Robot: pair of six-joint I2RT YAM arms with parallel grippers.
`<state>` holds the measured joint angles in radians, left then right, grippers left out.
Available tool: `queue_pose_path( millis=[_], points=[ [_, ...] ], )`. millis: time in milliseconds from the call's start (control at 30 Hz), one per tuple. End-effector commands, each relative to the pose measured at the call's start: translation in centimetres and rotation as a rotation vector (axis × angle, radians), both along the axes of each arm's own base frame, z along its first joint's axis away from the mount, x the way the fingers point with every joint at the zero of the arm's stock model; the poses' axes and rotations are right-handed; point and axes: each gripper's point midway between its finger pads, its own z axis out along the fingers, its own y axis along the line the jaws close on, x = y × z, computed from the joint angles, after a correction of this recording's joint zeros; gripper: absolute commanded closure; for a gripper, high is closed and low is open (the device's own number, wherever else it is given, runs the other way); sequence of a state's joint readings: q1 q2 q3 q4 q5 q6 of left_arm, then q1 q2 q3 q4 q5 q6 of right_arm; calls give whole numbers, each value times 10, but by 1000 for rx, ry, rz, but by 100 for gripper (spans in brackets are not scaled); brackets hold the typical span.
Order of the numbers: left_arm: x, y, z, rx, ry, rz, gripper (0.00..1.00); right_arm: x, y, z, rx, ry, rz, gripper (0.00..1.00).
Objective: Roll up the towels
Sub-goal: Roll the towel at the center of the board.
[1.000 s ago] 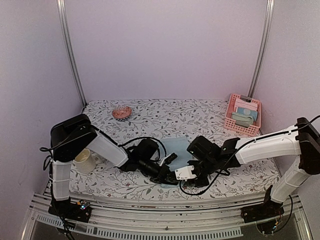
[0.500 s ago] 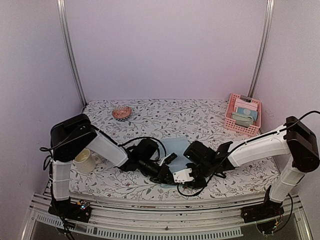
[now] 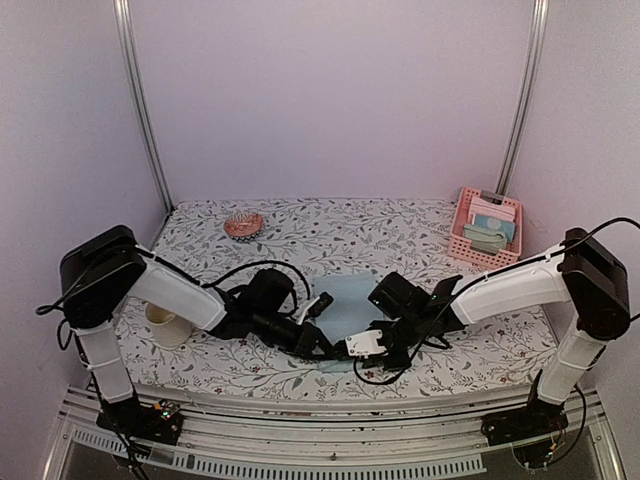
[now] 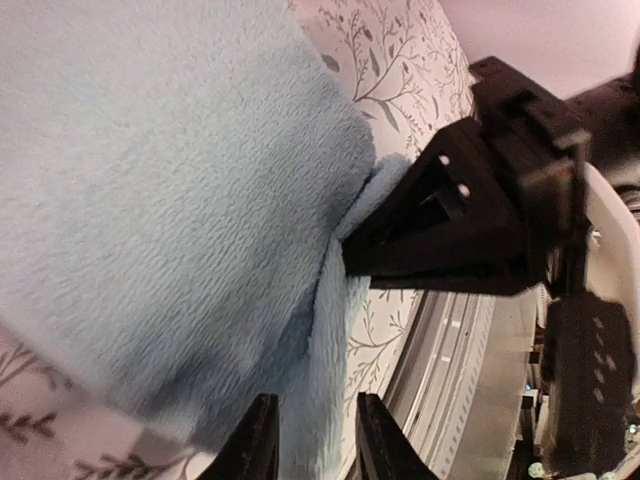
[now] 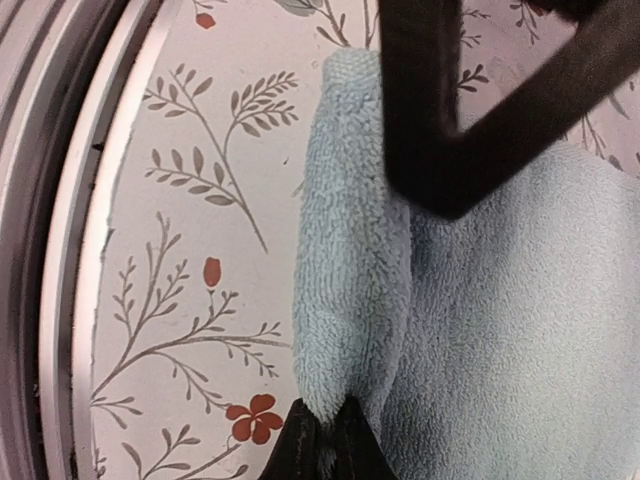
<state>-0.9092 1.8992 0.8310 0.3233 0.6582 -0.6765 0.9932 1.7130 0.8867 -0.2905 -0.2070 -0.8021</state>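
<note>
**Light blue towel pinched at its near edge between the two claws**

The light blue towel (image 3: 347,305) lies spread on the desk (image 3: 330,235). It reaches away from both claws toward the back wall, and its near edge sits right at their tips. In the right wrist view that edge is doubled over into a thick, soft ridge beside the flat part of the towel.

The right claw (image 5: 322,442) is clamped on the towel. Its fingers (image 5: 300,445) stand almost together, with the end of the ridge nipped between them. The left claw (image 4: 318,445) faces it from the other side, close enough that each shows as a black wedge in the other's wrist view. The left claw's fingers (image 4: 262,440) stand apart, and a fold of the towel's edge runs down into the gap between them. Whether they press on it cannot be told.

Just past the claws, on the near side, the leaf-and-flower desk cover runs to the metal rail at the desk's front.

A cream cup (image 3: 165,325) stands well out to the left of the left claw, by that arm's elbow. A small round pink dish (image 3: 243,225) sits far beyond it, toward the back. A pink basket (image 3: 478,257) stands well beyond the right claw and off to its right, at the back corner. A pale green towel (image 3: 484,240) lies in it among other folded cloths.
</note>
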Motion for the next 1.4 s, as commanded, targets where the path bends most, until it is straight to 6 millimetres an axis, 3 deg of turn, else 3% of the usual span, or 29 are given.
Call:
queue_pose_path(
  millis=[0, 167, 300, 400, 500, 667, 800, 933, 1133, 1300, 1367],
  points=[
    [12, 30, 21, 78, -306, 79, 71, -43, -32, -10, -102, 408, -3, 97],
    [-5, 50, 35, 136, -626, 108, 68, -42, -22, 18, -27, 752, -47, 97],
    [-38, 42, 50, 161, -928, 15, 68, -34, -21, 37, -27, 1027, -107, 97],
    [-51, 24, 56, 193, -1065, -86, 66, -25, -21, 38, -21, 1138, -121, 97],
    [-59, -1, 54, 240, -1163, -215, 64, -19, -20, 35, -13, 1142, -114, 97],
    [-50, -34, 26, 348, -1237, -351, 63, -12, -17, 32, -15, 1103, -123, 97],
    [-44, -47, 7, 382, -1241, -406, 64, -10, -16, 29, -19, 1093, -132, 97],
    [-29, -46, -5, 438, -1246, -374, 65, -12, -18, 26, -26, 1090, -140, 96],
    [-25, -42, 3, 415, -1239, -337, 68, -13, -22, 19, -41, 1075, -147, 96],
    [-31, -42, 29, 314, -1254, -312, 63, -13, -25, 13, -56, 1057, -154, 96],
    [-29, -42, 25, 310, -1234, -322, 62, -12, -26, 11, -60, 1047, -156, 96]
  ],
)
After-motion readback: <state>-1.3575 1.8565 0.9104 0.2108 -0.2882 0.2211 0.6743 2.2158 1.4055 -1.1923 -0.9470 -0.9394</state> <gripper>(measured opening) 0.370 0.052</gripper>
